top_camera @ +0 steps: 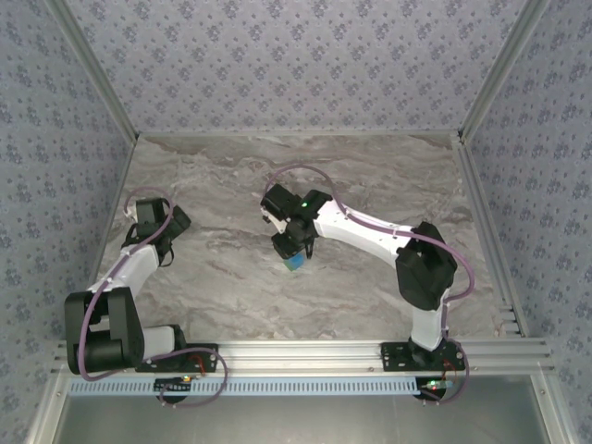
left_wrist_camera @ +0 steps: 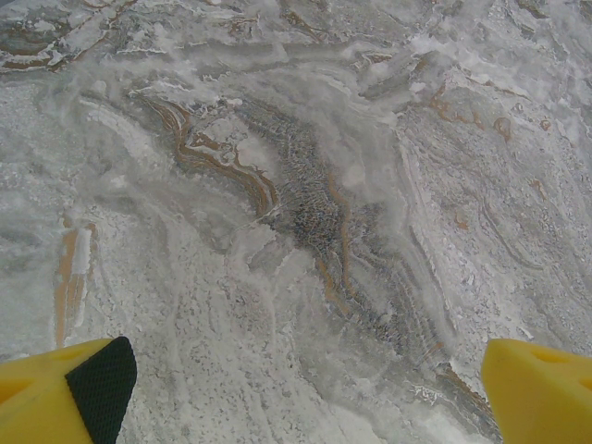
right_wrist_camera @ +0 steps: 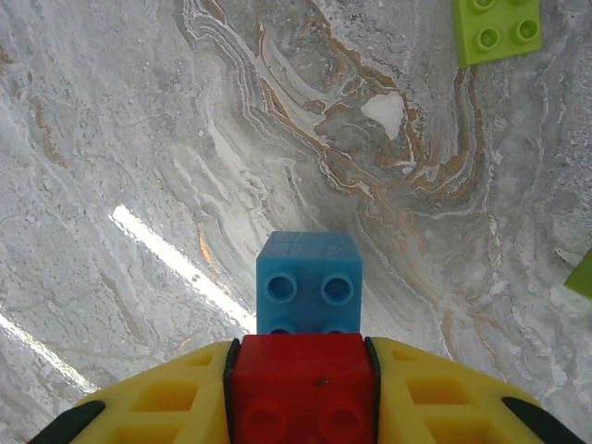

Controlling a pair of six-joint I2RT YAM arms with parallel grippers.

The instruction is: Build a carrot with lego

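My right gripper (right_wrist_camera: 302, 393) is shut on a red brick (right_wrist_camera: 302, 370), its yellow fingers (right_wrist_camera: 157, 402) pressed against both sides. A light blue brick (right_wrist_camera: 309, 277) is joined to the red one and sticks out beyond the fingertips, above the marble table (right_wrist_camera: 139, 139). From above, the blue brick (top_camera: 292, 264) shows under the right gripper (top_camera: 294, 248) near the table's middle. A lime-green brick (right_wrist_camera: 497, 30) lies flat on the table ahead and to the right. My left gripper (left_wrist_camera: 305, 407) is open over bare marble, with nothing between its fingers (left_wrist_camera: 65, 398).
A second green piece (right_wrist_camera: 583, 276) pokes in at the right edge of the right wrist view. Patterned walls (top_camera: 296, 65) close in the table on three sides. The left arm (top_camera: 129, 268) is folded at the near left.
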